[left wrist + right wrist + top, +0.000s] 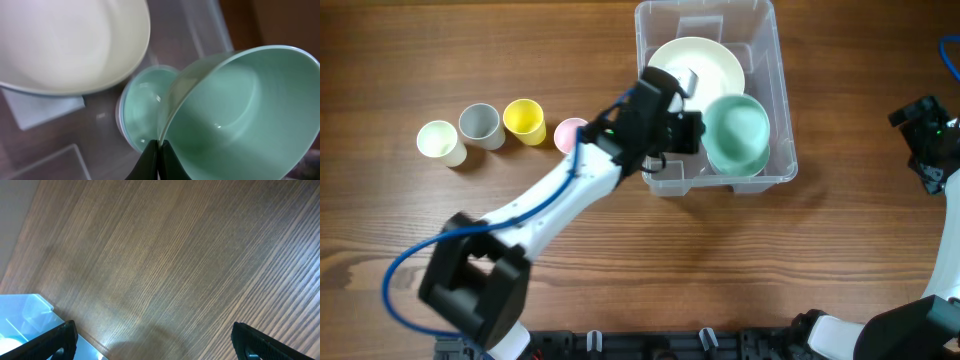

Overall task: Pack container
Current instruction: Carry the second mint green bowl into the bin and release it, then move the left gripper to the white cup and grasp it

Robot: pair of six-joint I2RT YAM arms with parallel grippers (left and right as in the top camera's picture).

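Note:
The clear plastic container (pixel 778 70) stands at the back of the table, right of centre. Inside it lie a large cream bowl (pixel 705 62) and a mint green bowl (pixel 738 130). My left gripper (pixel 692 133) reaches over the container's left wall and is shut on the rim of the mint green bowl (pixel 240 115), which is held roughly upright. A second mint piece (pixel 142 107) lies under it beside the cream bowl (pixel 70 45). My right gripper (pixel 152 340) is open and empty over bare table at the far right (pixel 927 140).
Several small cups stand in a row left of the container: cream (pixel 438 140), grey (pixel 480 124), yellow (pixel 524 120) and pink (pixel 569 132). The left arm crosses from the front left edge. A pale blue object (pixel 22 320) shows at the right wrist view's lower left.

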